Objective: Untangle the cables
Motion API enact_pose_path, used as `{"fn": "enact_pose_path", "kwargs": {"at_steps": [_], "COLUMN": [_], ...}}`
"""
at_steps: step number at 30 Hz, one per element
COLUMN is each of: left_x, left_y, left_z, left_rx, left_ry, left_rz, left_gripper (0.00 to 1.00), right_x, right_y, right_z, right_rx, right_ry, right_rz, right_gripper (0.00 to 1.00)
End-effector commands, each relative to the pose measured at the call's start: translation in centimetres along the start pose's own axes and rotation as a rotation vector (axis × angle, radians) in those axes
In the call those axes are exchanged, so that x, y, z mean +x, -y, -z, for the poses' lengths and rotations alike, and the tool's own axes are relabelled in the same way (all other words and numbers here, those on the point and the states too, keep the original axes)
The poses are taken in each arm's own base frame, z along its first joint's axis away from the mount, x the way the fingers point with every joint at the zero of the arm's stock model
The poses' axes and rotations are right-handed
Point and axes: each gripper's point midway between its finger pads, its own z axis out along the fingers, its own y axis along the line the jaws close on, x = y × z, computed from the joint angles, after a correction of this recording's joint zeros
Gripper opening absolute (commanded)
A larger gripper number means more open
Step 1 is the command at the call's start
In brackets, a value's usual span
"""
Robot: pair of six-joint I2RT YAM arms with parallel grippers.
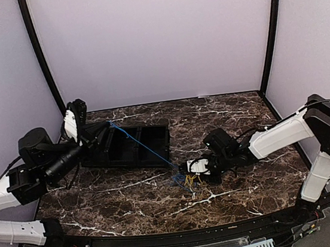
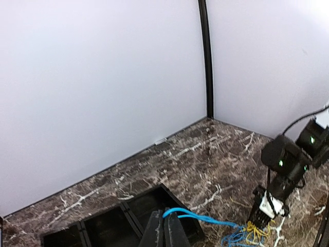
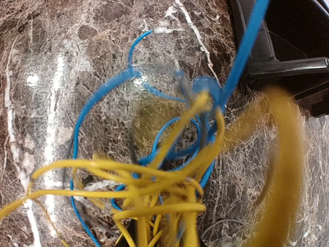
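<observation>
Left gripper clamps the taut blue cable. Right gripper's hold on the yellow cable is unclear. Pinning it probably comes next.

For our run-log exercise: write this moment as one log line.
left gripper: shut on blue cable, stretched over black tray | right gripper: at yellow cable, grip unclear | blue, yellow tangled

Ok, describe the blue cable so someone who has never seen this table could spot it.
On the dark marble table, find the black compartment tray left of centre. A thin line runs taut over it, from the shut left gripper down to a tangle on the table: the blue cable. The yellow cable in that tangle lies only in slack loops.
</observation>
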Motion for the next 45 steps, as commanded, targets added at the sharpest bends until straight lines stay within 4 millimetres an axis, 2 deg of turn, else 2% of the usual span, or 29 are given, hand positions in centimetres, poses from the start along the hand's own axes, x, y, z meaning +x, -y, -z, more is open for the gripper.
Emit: {"fn": "enact_pose_path", "kwargs": {"at_steps": [1,4,5,6,8,9,13,18,20,21,22,23,24,25,26,27,28,29,32,33,34,35,36,38,40,41,44,45], "left_x": [-8.5,-13.8,-14.6,-16.6,-18.2,-18.3,-19.8,-20.7,-22.9,-25.1,-26.1,-28.9,-29.4,-32.1,-32.7,-34.6,-35.1,-36.0,-36.1,-35.3,-34.9,-33.4,-32.8,-30.4,-27.1,-26.4,-22.2,-21.3], "left_y": [-4.3,-6.9,-7.5,-8.2,-8.8,-8.8,-9.1,-9.8,-10.7,-11.7,-11.7,-12.5,-11.8,-12.8,-12.0,-12.8,-12.5,-12.7,-14.0,-13.8,-14.2,-13.5,-13.5,-13.1,-12.5,-12.5,-12.1,-12.0], "left_z": [3.4,5.7,5.8,6.7,7.0,6.7,7.5,8.9,10.6,12.2,12.1,14.3,12.6,14.9,12.9,14.8,14.1,14.8,16.6,15.8,16.4,14.8,15.2,14.0,12.1,12.1,10.1,9.7], "left_rx": [-0.158,-0.253,-0.286,-0.306,-0.33,-0.335,-0.327,-0.336,-0.36,-0.378,-0.375,-0.373,-0.355,-0.352,-0.338,-0.34,-0.333,-0.334,-0.384,-0.391,-0.401,-0.396,-0.393,-0.396,-0.408,-0.41,-0.443,-0.446], "left_ry": [0.155,0.218,0.217,0.235,0.223,0.209,0.233,0.274,0.328,0.377,0.383,0.425,0.39,0.42,0.384,0.418,0.419,0.461,0.511,0.494,0.499,0.465,0.467,0.42,0.336,0.323,0.19,0.167], "left_rz": [0.026,0.014,0.01,0.004,-0.014,-0.021,0.021,0.066,0.079,0.097,0.097,0.118,0.095,0.113,0.092,0.106,0.104,0.128,0.178,0.174,0.184,0.174,0.179,0.177,0.158,0.171,0.153,0.164], "left_gripper": [0.0,0.0,0.0,0.0,0.0,0.0,0.0,0.0,0.0,0.0,0.0,0.0,0.0,0.0,0.0,0.0,0.0,0.0,0.0,0.0,0.0,0.0,0.0,0.0,0.0,0.0,0.0,0.0], "right_x": [1.2,1.2,1.2,1.2,1.3,1.3,1.3,1.4,1.5,1.5,1.6,1.6,1.6,1.6,1.7,1.6,1.7,1.7,1.8,1.9,2.0,1.8,1.7,1.2,0.5,0.0,-1.5,-1.8], "right_y": [-0.7,-0.7,-0.7,-0.7,-0.7,-0.8,-0.8,-0.7,-0.8,-0.6,-0.6,-0.6,-0.6,-0.5,-0.5,-0.4,-0.4,-0.3,-0.2,-0.2,-0.1,0.0,0.3,1.1,2.0,2.6,3.5,3.7], "right_z": [-0.6,-0.6,-0.6,-0.6,-0.6,-0.6,-0.6,-0.7,-0.8,-0.9,-1.0,-1.0,-1.0,-1.0,-1.1,-1.1,-1.1,-1.1,-1.1,-1.1,-1.0,-0.8,-0.6,0.2,1.4,2.2,4.4,5.1], "right_rx": [-0.026,-0.028,-0.028,-0.03,-0.031,-0.032,-0.036,-0.035,-0.038,-0.036,-0.036,-0.036,-0.035,-0.035,-0.035,-0.032,-0.031,-0.03,-0.025,-0.023,-0.021,-0.019,-0.015,0.005,0.012,0.018,0.013,0.013], "right_ry": [-0.058,-0.058,-0.059,-0.06,-0.06,-0.061,-0.062,-0.067,-0.077,-0.08,-0.084,-0.085,-0.087,-0.086,-0.089,-0.088,-0.089,-0.092,-0.096,-0.099,-0.098,-0.09,-0.086,-0.079,-0.072,-0.063,-0.054,-0.052], "right_rz": [-0.012,-0.014,-0.013,-0.013,-0.015,-0.015,-0.016,-0.021,-0.024,-0.028,-0.03,-0.03,-0.033,-0.034,-0.034,-0.036,-0.038,-0.041,-0.045,-0.044,-0.049,-0.056,-0.063,-0.07,-0.076,-0.08,-0.074,-0.071], "right_gripper": [0.18,0.19,0.18,0.16,0.11,0.09,0.03,0.01,0.03,0.04,0.05,0.05,0.05,0.05,0.05,0.04,0.04,0.04,0.04,0.05,0.05,0.07,0.1,0.22,0.35,0.39,0.5,0.53]}}
